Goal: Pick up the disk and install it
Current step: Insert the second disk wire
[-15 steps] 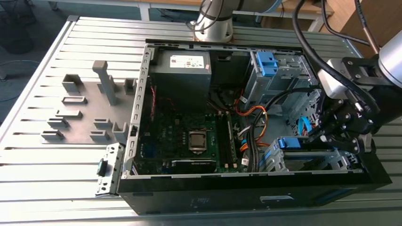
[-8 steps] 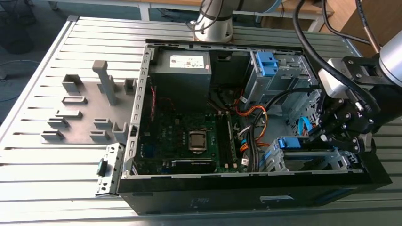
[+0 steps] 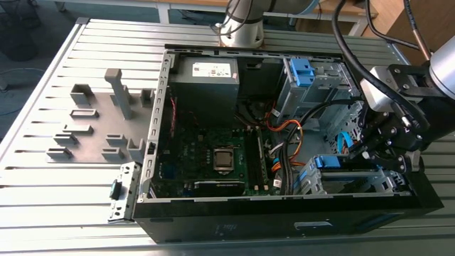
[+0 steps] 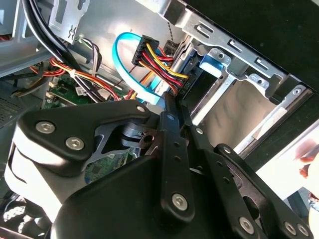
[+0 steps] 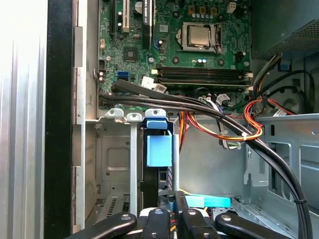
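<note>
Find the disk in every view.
Exterior view: disk in the drive bay, at the exterior view's right.
Second wrist view: disk beside the orange wires.
First wrist view: disk slotted in the bay.
Shared landmark: the orange wires.

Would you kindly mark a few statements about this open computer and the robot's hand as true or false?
1. The case lies open on a slatted table. True.
2. The hand is outside the case. False: it reaches into the case, at the exterior view's right.
3. The disk, with its blue frame, sits in a bay near the hand. True.
4. A cooler covers the processor. False: the processor is bare.
</note>
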Robot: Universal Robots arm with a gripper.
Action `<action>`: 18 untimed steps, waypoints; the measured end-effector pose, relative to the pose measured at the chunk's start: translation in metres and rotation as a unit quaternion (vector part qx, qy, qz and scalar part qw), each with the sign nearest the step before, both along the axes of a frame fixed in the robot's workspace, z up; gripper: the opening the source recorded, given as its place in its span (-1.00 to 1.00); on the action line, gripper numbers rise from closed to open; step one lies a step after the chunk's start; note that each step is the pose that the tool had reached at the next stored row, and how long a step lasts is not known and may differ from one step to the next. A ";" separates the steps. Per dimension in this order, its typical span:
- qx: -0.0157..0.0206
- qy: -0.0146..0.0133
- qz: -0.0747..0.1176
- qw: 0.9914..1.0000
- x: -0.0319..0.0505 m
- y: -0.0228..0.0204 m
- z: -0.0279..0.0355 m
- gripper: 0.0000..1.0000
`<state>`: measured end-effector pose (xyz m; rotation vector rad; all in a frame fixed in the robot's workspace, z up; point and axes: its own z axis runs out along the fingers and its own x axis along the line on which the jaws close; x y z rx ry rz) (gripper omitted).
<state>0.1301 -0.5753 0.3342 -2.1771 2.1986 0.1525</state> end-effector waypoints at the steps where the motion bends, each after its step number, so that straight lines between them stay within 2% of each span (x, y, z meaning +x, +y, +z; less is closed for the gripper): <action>1: 0.000 0.000 0.000 1.000 0.0000 -0.0003 0.0000 -0.68; 6: 0.000 0.000 0.000 1.000 0.0000 -0.0019 -0.0007 -0.68; 18: 0.000 0.000 0.000 1.000 0.0000 -0.0023 -0.0057 -0.68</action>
